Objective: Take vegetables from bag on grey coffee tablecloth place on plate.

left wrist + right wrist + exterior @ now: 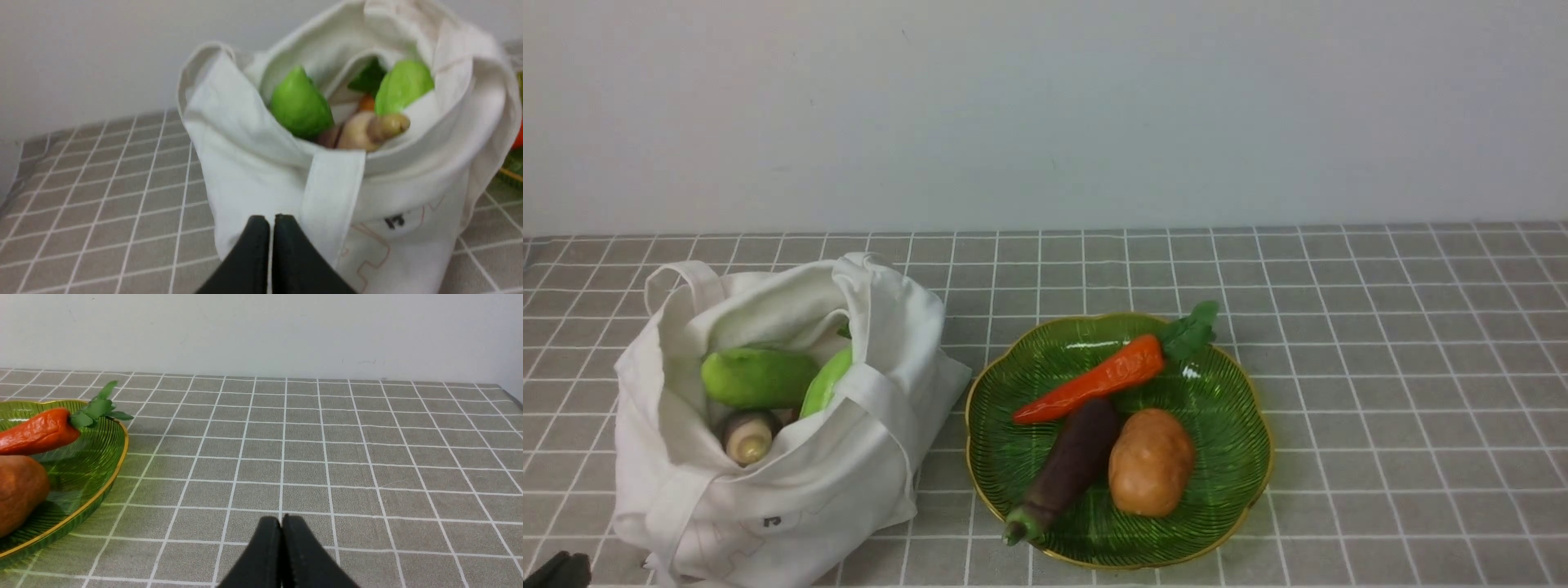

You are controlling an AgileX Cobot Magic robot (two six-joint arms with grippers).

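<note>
soft white bag [792, 482], ribbed green plate [1233, 498]

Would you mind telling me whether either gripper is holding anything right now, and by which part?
Nothing is held. The left gripper is shut and empty before the bag; the right gripper is shut and empty over the tablecloth.

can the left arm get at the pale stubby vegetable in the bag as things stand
Probably yes. The bag gapes open toward the left gripper, and the pale vegetable lies at the mouth with nothing over it. The gripper is shut, so it must open first.
</note>
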